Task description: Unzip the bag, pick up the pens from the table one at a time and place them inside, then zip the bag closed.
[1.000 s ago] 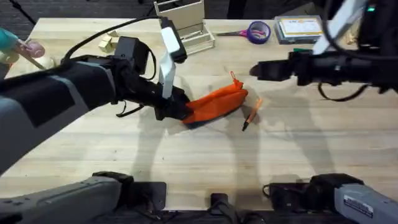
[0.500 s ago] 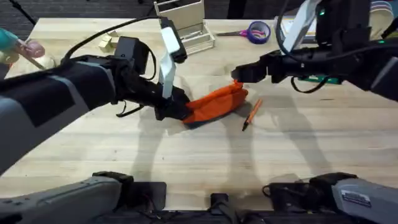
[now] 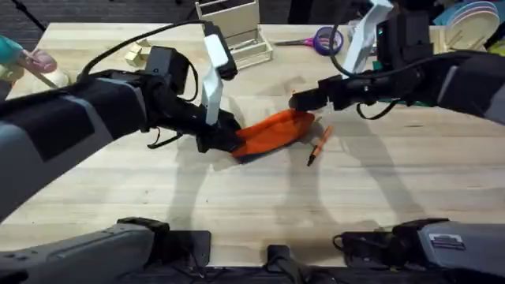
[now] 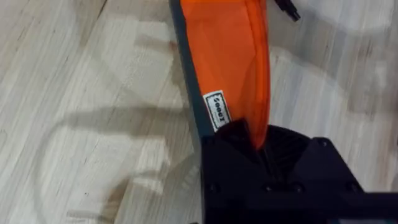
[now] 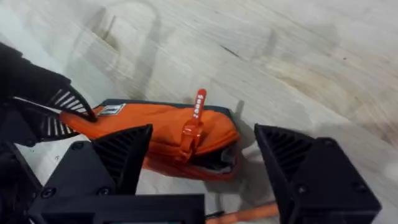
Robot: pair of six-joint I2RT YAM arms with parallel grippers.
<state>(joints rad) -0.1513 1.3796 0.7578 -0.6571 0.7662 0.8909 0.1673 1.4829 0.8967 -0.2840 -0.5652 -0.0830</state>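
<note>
Light wood butcher-block table (image 3: 237,213) filled most of the overhead view, plank seams running left to right. Soft shadows lay across it near the middle. Behind the far edge the room was dark, nothing readable there.

Clutter along the far edge: a pale wooden organiser (image 3: 235,31) with slats, two small wood blocks (image 3: 136,54) to its left, purple-handled scissors (image 3: 319,39) to its right. Stacked plates (image 3: 472,22), pale with a blue one under, sat at the far right corner. A teal and pink object (image 3: 24,59) poked in at the left edge; couldn't tell what it was.

Wrist views showed the same pale wood grain (image 5: 323,56), with curved shadows (image 4: 81,137).
</note>
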